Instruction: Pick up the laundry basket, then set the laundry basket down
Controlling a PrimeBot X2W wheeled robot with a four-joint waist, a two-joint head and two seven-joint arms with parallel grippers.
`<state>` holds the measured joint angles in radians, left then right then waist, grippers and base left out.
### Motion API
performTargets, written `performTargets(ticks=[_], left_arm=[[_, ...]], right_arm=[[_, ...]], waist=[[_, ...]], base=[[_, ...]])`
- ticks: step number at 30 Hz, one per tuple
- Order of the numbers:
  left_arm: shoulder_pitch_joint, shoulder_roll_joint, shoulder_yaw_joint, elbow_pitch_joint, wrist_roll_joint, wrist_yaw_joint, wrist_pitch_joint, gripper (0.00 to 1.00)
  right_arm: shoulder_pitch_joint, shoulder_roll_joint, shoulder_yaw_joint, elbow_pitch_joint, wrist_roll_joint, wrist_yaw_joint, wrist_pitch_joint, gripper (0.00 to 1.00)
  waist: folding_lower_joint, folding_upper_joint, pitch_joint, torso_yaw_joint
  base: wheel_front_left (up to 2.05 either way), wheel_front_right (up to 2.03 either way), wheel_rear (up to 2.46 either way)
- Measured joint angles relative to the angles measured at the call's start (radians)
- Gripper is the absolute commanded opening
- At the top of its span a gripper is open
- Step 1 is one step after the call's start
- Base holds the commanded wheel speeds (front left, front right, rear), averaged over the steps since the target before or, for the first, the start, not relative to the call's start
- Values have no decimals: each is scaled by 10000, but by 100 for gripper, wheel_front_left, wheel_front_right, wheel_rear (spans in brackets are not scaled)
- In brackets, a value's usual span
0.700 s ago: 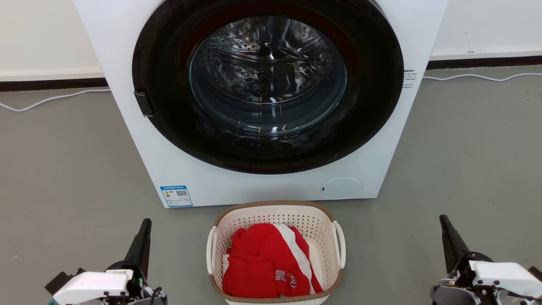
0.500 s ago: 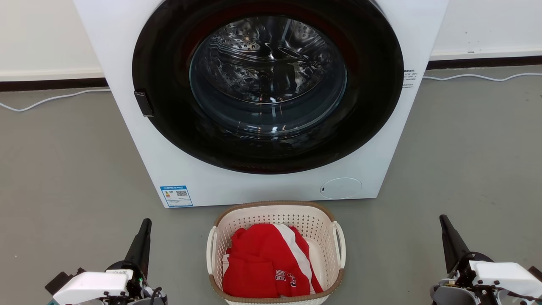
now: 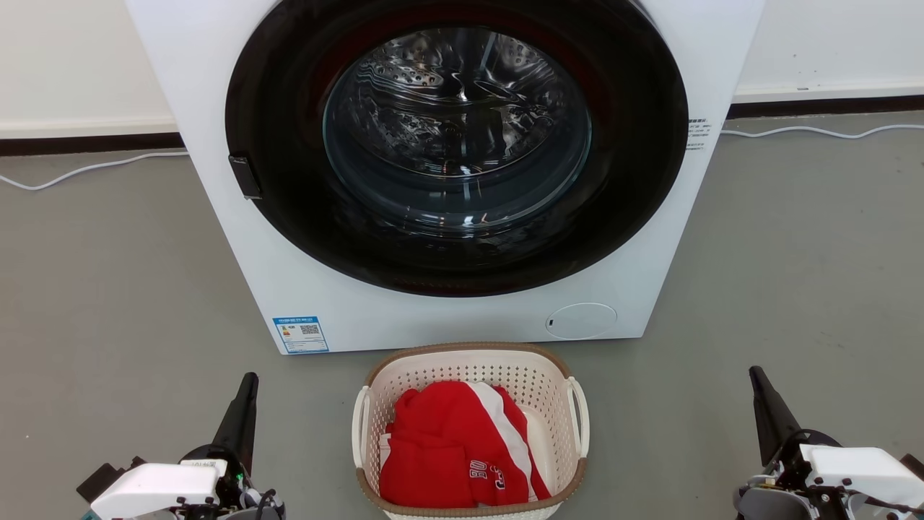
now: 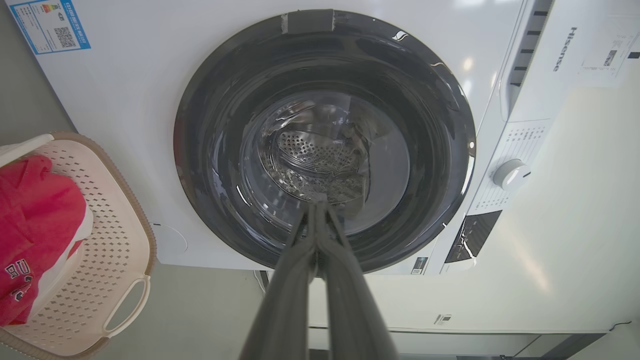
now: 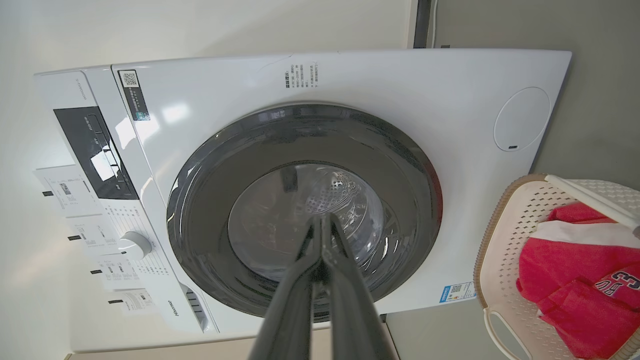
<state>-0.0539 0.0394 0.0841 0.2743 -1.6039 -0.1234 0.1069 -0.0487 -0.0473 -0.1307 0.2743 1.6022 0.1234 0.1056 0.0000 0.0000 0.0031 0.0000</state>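
Head view: the laundry basket (image 3: 462, 349) stands on the grey floor (image 3: 794, 289) at bottom centre, just in front of the washing machine (image 3: 462, 318), and holds a red garment (image 3: 447, 448). The left gripper (image 3: 250, 379) is at lower left and the right gripper (image 3: 754, 372) at lower right. Both are well apart from the basket, with bare floor between. A white cable (image 3: 86, 167) runs across the upper left. Nothing has shifted since the earlier frames.

Left wrist view: the left gripper (image 4: 317, 200) has its fingers pressed together (empty), in front of the round door (image 4: 325, 140). The basket (image 4: 145, 235) is at lower left. A control dial (image 4: 510, 174) appears at right.

Right wrist view: the right gripper (image 5: 322, 217) is likewise pressed together. The basket (image 5: 505, 240) is at lower right and the dial (image 5: 134, 245) at lower left.
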Motion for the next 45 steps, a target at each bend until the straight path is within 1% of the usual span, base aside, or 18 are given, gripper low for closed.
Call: performTargets(ticks=[38, 39, 42, 45], left_arm=[[0, 0, 0, 0, 0, 0, 0, 0], [27, -8, -2, 48, 2, 2, -8, 100], [417, -98, -17, 500, 2, 12, -15, 100], [535, -100, -54, 537, 4, 15, -69, 100]], right_arm=[[0, 0, 0, 0, 0, 0, 0, 0], [43, 0, 10, 35, -2, -2, 0, 100], [392, 67, 46, 441, -2, -13, -2, 100], [479, 84, 52, 506, -6, -13, -15, 100]], waist=[[0, 0, 0, 0], [0, 0, 0, 0], [0, 0, 3, -2], [0, 0, 1, -1]], base=[[0, 0, 0], [0, 0, 0], [0, 0, 0], [0, 0, 0]])
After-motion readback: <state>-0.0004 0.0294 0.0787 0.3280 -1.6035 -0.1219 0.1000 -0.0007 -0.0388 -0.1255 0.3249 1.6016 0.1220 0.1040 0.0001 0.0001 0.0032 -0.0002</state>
